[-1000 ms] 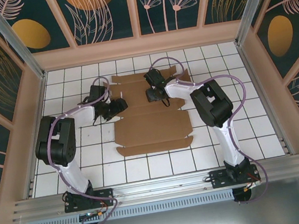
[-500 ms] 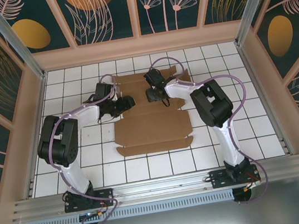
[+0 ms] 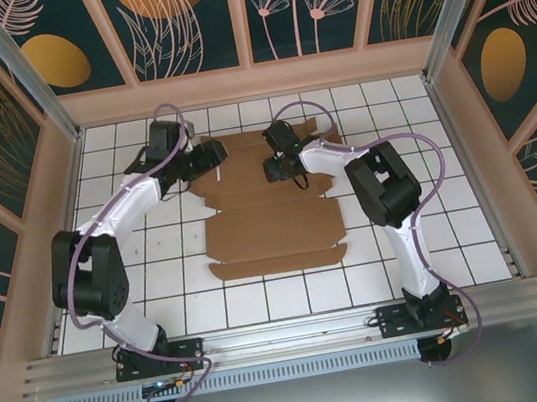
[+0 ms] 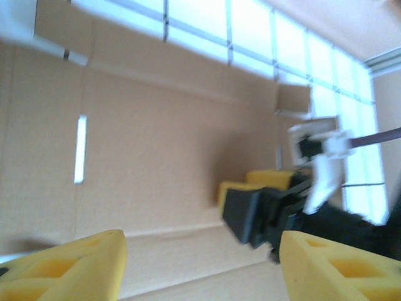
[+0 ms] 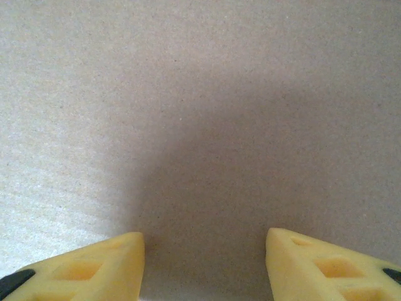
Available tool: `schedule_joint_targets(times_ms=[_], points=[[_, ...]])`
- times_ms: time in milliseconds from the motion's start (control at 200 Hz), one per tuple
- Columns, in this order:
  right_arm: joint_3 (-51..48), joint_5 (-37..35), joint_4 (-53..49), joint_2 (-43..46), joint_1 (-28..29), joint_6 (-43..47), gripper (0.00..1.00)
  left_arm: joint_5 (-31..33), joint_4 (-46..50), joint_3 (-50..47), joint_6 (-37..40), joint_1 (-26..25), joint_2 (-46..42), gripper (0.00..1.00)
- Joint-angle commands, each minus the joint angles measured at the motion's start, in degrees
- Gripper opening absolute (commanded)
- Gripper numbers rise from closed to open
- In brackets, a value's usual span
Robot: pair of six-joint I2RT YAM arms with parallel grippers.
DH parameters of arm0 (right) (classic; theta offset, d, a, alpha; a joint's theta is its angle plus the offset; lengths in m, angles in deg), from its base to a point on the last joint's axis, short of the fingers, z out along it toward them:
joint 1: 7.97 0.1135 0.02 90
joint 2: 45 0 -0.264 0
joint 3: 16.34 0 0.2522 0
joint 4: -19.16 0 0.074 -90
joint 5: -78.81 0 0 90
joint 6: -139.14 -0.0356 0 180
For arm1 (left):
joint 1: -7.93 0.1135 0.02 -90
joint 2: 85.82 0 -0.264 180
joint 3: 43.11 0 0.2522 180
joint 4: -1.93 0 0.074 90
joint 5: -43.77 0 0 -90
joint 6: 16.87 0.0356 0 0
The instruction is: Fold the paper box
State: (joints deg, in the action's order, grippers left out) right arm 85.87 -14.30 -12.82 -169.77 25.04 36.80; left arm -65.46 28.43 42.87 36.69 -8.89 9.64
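Observation:
The paper box (image 3: 272, 223) is a flat brown cardboard sheet with flaps and slots, lying on the white tiles mid-table. My left gripper (image 3: 213, 155) hovers at the sheet's far left corner, jaws open with nothing between them. In the left wrist view the paper box (image 4: 156, 144) spreads under the open left gripper (image 4: 203, 266), and the right gripper (image 4: 260, 191) shows ahead, low on the cardboard. My right gripper (image 3: 275, 169) stands over the far middle panel. In its own view the right gripper (image 5: 205, 266) is open, close above bare paper box (image 5: 200, 113).
White tiled floor (image 3: 160, 288) surrounds the sheet, with free tiles to the left, right and front. Wooden walls (image 3: 251, 82) close in the back and sides. A metal rail (image 3: 289, 334) runs along the near edge by the arm bases.
The left arm has swung from the sheet's left side up to its far left corner. The right arm has stayed nearly still.

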Motion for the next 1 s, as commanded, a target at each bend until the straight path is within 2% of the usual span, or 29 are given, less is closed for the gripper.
schedule_joint_targets(times_ms=[0, 70, 175, 220, 285, 370, 450, 565, 651, 751, 841, 991], points=[[-2.7, 8.3, -12.0, 0.5, 0.5, -0.8, 0.54, -3.3, 0.6, 2.1, -0.9, -0.2, -1.4, 0.62], [-3.1, 10.2, -10.4, 4.7, -0.4, -1.1, 0.54, -2.7, 1.7, 3.9, -0.3, -0.2, -1.0, 0.61], [-2.9, 11.8, -9.1, 10.0, -1.4, 0.0, 0.57, 5.6, 6.4, 8.4, 4.3, 0.5, 0.9, 0.65], [-2.5, 13.4, -8.9, 11.6, -4.2, 0.4, 0.61, 8.4, 8.1, 10.9, 5.9, 1.2, 2.4, 0.69], [-2.0, 18.6, -8.9, 12.9, -7.4, 0.9, 0.62, 11.0, 7.8, 12.4, 5.9, 2.2, 5.3, 0.72], [-4.1, 20.3, -6.4, 14.8, -11.5, 1.1, 0.62, 8.4, 5.8, 13.6, 4.8, 2.3, 7.7, 0.7], [-3.4, 21.8, -6.4, 14.1, -14.4, 2.9, 0.61, 1.1, 4.1, 14.6, 2.5, 1.4, 9.9, 0.64], [-1.8, 20.1, -5.3, 13.4, -16.6, 4.7, 0.62, -1.6, 5.1, 14.8, 1.7, -4.6, 13.2, 0.58], [0.5, 20.4, -4.5, 12.6, -17.7, 5.2, 0.64, -6.0, -0.2, 8.4, -2.8, -7.3, 13.0, 0.53], [4.5, 23.2, -6.3, 9.5, -17.3, 5.6, 0.63, -9.0, -7.9, -0.5, -9.2, -7.9, 12.5, 0.47], [6.5, 22.8, -7.8, 6.1, -15.2, 6.1, 0.59, -9.2, -9.7, -4.5, -11.8, -8.0, 13.3, 0.43], [12.0, 26.1, -10.1, -0.9, -12.3, 6.7, 0.41, -10.5, -17.5, -12.5, -18.1, -8.0, 11.8, 0.3]])
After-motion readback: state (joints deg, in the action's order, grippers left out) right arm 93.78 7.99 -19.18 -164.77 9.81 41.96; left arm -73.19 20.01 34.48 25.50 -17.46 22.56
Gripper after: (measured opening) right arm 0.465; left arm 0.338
